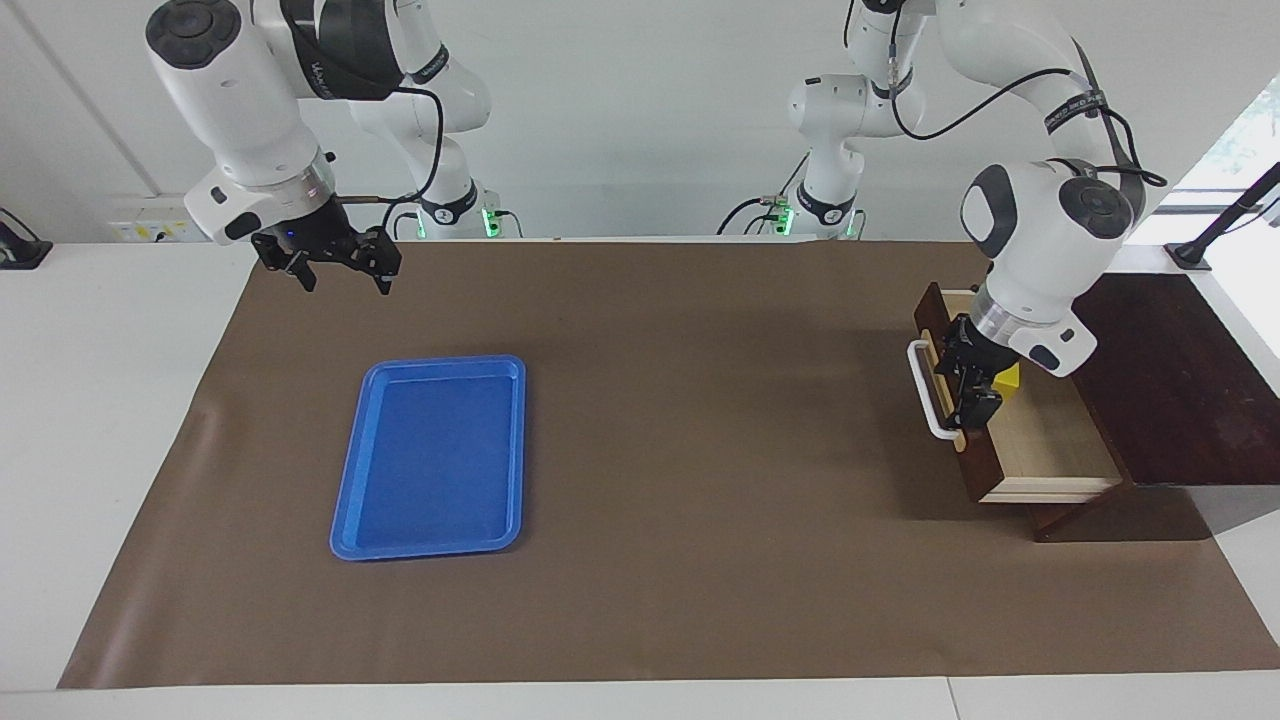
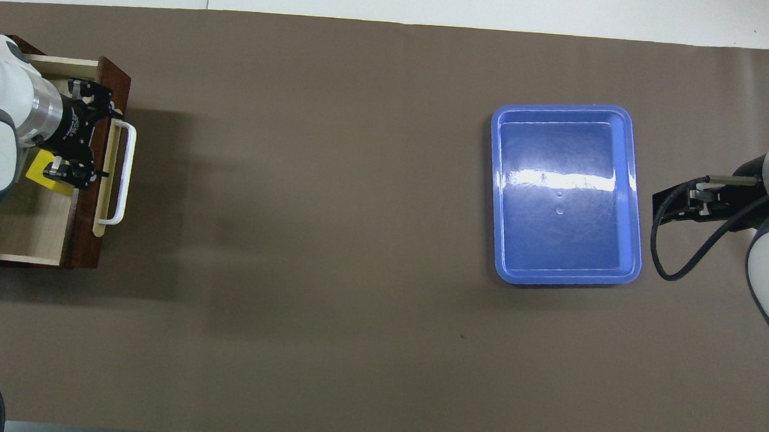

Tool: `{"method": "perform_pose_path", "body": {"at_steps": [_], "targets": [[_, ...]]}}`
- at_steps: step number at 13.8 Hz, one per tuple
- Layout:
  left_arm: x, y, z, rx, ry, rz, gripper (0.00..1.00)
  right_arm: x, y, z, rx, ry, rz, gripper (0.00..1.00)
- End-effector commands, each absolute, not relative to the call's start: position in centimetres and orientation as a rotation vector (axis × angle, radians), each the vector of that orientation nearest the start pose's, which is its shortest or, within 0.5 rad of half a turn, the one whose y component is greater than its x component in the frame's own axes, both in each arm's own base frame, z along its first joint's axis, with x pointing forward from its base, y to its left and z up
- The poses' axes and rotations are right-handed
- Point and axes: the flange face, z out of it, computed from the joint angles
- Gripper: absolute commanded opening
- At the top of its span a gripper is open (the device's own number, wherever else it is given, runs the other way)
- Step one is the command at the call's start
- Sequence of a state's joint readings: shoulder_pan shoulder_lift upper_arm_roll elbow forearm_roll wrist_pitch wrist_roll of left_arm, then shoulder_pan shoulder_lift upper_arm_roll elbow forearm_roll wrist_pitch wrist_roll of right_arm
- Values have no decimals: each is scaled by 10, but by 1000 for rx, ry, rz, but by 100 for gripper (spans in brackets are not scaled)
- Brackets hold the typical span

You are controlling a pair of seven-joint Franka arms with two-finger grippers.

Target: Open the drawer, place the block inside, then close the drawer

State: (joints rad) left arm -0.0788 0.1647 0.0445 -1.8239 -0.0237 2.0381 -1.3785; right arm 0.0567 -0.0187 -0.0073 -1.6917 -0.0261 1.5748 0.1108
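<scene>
The drawer (image 1: 1055, 445) of the dark wooden box (image 1: 1180, 390) at the left arm's end of the table is pulled out, showing its pale interior (image 2: 30, 221). Its white bar handle (image 1: 925, 395) shows clearly in the overhead view too (image 2: 120, 173). The yellow block (image 1: 1007, 381) lies inside the drawer, partly hidden by the left hand (image 2: 41, 173). My left gripper (image 1: 968, 400) is open, over the drawer's front panel (image 2: 96, 135) by the handle, and the block is beside it, not between its fingers. My right gripper (image 1: 345, 275) is open, empty and waits in the air.
A blue tray (image 1: 345, 480) with nothing in it lies on the brown mat toward the right arm's end of the table, and its rim (image 2: 634, 191) is close beside the right gripper (image 2: 676, 202) in the overhead view.
</scene>
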Motion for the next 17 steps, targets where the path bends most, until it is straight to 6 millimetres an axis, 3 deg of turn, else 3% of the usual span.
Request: {"method": "perform_pose_path", "body": {"at_steps": [1, 7, 11, 13, 15, 17], "targets": [[610, 38, 452, -2449, -2018, -106, 100, 536, 22, 579, -3168, 66, 155, 100], [606, 97, 452, -2424, -2063, -157, 100, 536, 24, 579, -3169, 61, 157, 100], [601, 120, 455, -2462, -1992, -136, 100, 536, 26, 579, -3169, 56, 155, 100], [603, 95, 474, -2585, -1750, -66, 100, 536, 23, 579, -3168, 63, 155, 100], [602, 74, 515, -2699, -1529, -6, 100, 536, 22, 579, -3168, 66, 158, 100], [588, 52, 546, -2836, -1289, 36, 100, 536, 23, 579, -3168, 63, 153, 100]]}}
